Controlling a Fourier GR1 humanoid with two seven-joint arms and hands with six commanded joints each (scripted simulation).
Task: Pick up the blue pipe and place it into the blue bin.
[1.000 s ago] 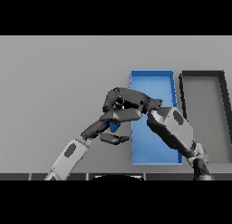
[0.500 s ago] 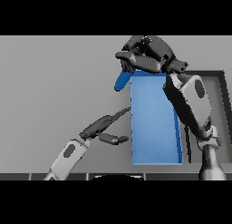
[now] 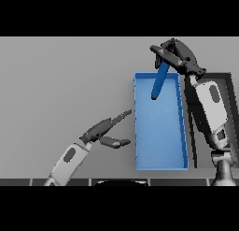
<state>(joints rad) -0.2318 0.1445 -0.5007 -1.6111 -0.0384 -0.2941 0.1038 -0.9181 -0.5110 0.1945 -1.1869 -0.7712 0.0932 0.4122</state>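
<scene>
The blue pipe (image 3: 159, 82) hangs tilted from my right hand (image 3: 175, 54), whose fingers are curled round its upper end. Its lower end points down over the far part of the blue bin (image 3: 161, 146), which stands at the right of the table. My left hand (image 3: 103, 132) rests low over the table just left of the bin, fingers straight and holding nothing.
A dark bin (image 3: 228, 92) stands right beside the blue bin, partly hidden by my right arm. The grey table (image 3: 60, 80) stretches away to the left.
My right hand has lifted the pipe from beside the left hand and carried it up and to the right, over the bin's far end. The left hand has stayed open and low in about the same place.
</scene>
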